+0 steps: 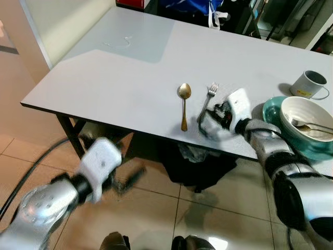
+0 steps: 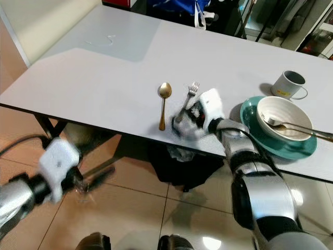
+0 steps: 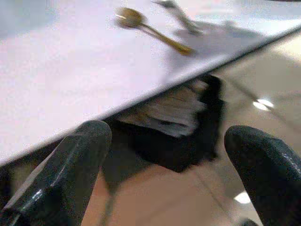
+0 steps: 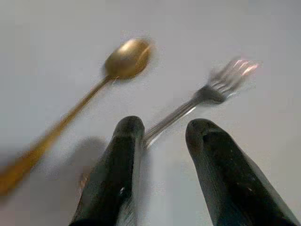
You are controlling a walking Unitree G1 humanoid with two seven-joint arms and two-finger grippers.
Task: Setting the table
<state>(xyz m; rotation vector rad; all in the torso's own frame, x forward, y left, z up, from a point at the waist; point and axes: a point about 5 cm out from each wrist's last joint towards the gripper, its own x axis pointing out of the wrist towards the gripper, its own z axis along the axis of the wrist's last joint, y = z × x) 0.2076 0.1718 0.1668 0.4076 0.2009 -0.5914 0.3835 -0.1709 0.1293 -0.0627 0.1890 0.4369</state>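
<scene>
While the table is only half laid, these are the things that matter from where I stand:

Right gripper (image 4: 157, 141): low at the near table edge, centre-right of the head views; fingers a little parted — the fork handle runs between them, apparently against one finger, so whether it is pinched I cannot tell.
Fork (image 1: 209, 98): silver, flat on the grey table (image 1: 104, 78), tines toward the far side, handle slanting back into the fingers.
Long axis: roughly across the gripper's reach — the coming move turns on that.
Spoon (image 1: 184, 104): gold, just left of the fork, nearly parallel, apart from it.
Left gripper (image 3: 164, 155): spread wide, empty, below table level, lower left of frame; the arm nearer the head cameras.
Bowl (image 1: 304, 117): white, on a teal plate (image 1: 271, 108), right edge, with cutlery inside.
Mug (image 1: 310, 83): behind the bowl.
Writing: none legible.
</scene>
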